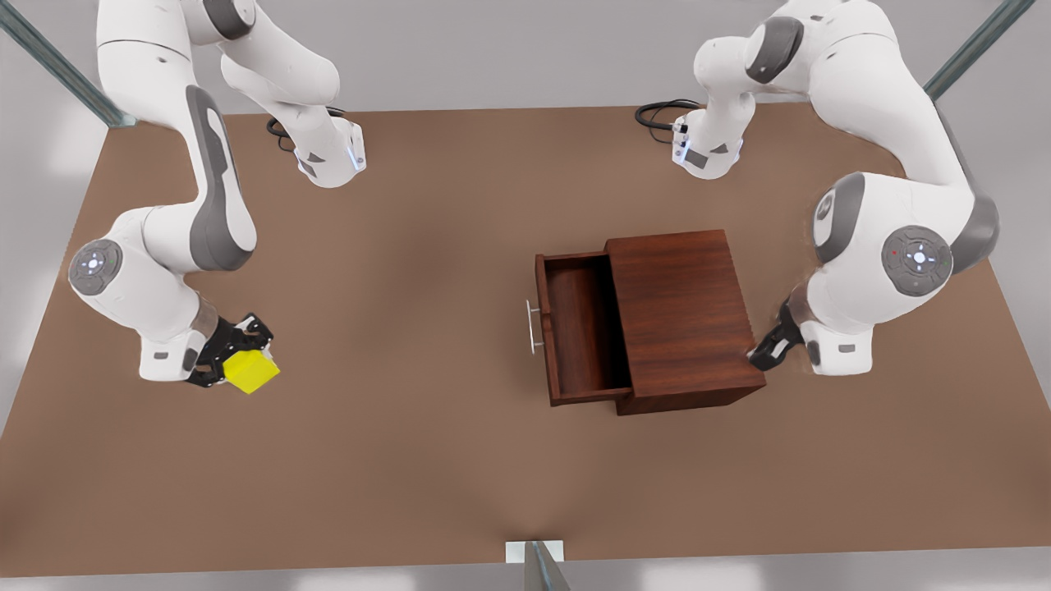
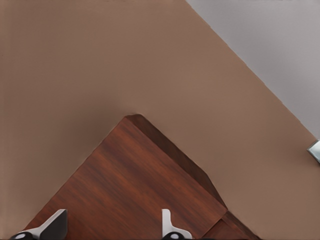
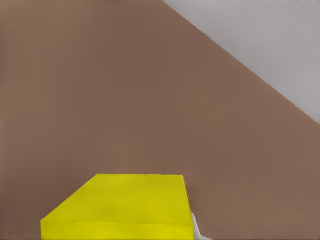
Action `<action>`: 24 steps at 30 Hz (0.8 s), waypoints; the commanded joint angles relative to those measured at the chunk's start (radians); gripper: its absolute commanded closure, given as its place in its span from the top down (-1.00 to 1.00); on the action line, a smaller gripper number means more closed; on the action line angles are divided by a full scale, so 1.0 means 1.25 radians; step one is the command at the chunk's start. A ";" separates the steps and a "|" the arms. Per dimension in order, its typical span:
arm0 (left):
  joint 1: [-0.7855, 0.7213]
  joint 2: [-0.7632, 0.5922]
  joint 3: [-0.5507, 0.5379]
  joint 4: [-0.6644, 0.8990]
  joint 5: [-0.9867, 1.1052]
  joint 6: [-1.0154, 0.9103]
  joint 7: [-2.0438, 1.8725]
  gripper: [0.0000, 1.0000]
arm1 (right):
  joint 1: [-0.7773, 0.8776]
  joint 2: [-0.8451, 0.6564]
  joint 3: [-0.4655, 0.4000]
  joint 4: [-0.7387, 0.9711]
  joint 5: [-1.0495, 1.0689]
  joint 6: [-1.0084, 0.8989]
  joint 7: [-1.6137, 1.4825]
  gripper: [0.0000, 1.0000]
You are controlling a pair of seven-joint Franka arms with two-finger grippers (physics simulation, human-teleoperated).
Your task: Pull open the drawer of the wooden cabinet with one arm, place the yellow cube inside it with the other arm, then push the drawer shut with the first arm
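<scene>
Right gripper [image 1: 238, 355] is clamped on the yellow cube [image 1: 251, 371], well apart from the pulled-out drawer [image 1: 585, 328]. Left gripper [image 1: 772, 348] waits with fingers spread at the wooden cabinet [image 1: 681, 316] corner. Cube looks light, rigid, maybe slick, so grip flat opposite faces. Plain brown table [image 1: 394, 460], grey walls around.

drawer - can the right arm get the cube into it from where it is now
Probably yes. The drawer stands pulled out, its tray open from above and bare. The right tool is shut on the yellow cube, across bare table. The left tool waits at the cabinet's far corner, clear of that path.
</scene>
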 commanded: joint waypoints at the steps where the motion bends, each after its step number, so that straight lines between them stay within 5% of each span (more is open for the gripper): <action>1: 0.054 -0.031 0.004 -0.029 -0.043 -0.063 0.674 0.85 | 0.041 0.023 0.013 0.060 -0.016 -0.144 0.564 -0.20; 3: 0.074 -0.200 0.008 -0.343 -0.036 0.136 0.686 0.55 | 0.122 0.071 0.013 0.127 -0.022 -0.155 0.713 -0.20; 4: 0.079 -0.201 0.008 -0.347 -0.036 0.131 0.686 -0.03 | 0.161 0.096 0.013 0.158 -0.023 -0.155 0.779 -0.20; 6: 0.043 -0.194 0.052 -0.333 -0.033 0.140 0.613 -0.57 | 0.250 0.145 0.013 0.207 -0.057 -0.156 0.924 -0.20; 12: 0.033 -0.157 0.047 -0.290 -0.069 0.130 -0.111 -0.57 | 0.473 0.336 -0.009 0.468 -0.104 -0.210 1.255 -0.19; 14: 0.025 -0.157 0.047 -0.290 -0.087 0.128 -0.213 -0.57 | 0.587 0.380 -0.074 0.538 -0.109 -0.203 1.331 -0.19; 24: 0.016 -0.154 0.049 -0.291 -0.098 0.115 -0.290 -0.57 | 0.747 0.532 -0.108 0.655 -0.108 -0.101 1.484 -0.13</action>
